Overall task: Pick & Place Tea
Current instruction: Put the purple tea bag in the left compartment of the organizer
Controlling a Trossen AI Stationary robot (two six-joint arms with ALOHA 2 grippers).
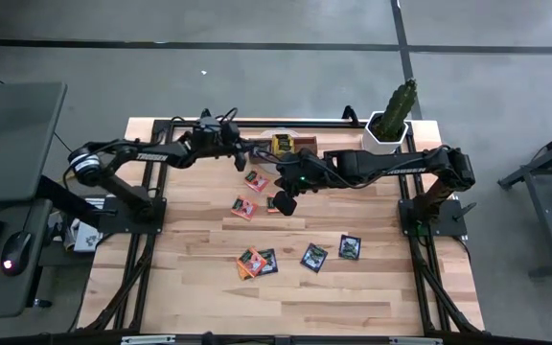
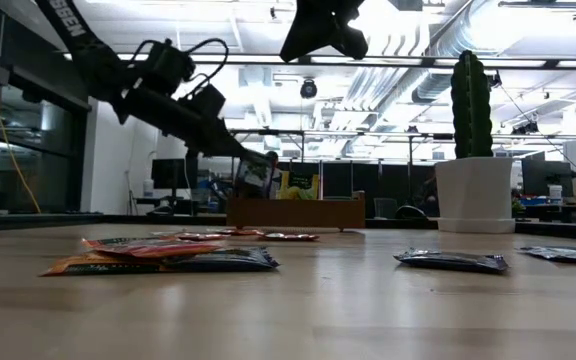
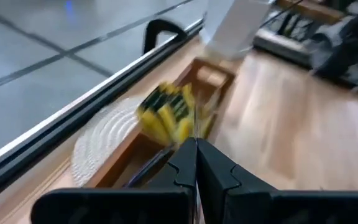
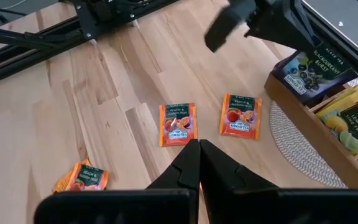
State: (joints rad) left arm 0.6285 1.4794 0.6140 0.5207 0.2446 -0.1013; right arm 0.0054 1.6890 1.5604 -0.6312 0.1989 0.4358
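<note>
Nearest the low camera: an orange-and-dark pile of sachets (image 2: 163,258) lying flat on the surface (image 2: 298,310).
Left gripper (image 3: 196,163): fingers pressed together at the wooden tray (image 3: 211,81); the low view suggests a dark sachet (image 2: 252,176) at its tip over the tray's end, though no view settles a pinch.
Right gripper (image 4: 199,163): fingers pressed together, empty, hovering above two orange sachets (image 4: 178,124).
Tea: yellow sachets (image 4: 353,118) already stand in the tray beyond the left gripper; the rest lie scattered below and past the right gripper.
Doing it well: probably lower squarely into one compartment before letting go.
View difference: only the right wrist view makes labels readable; both the high and low views show the sachets farthest from the tray.
</note>
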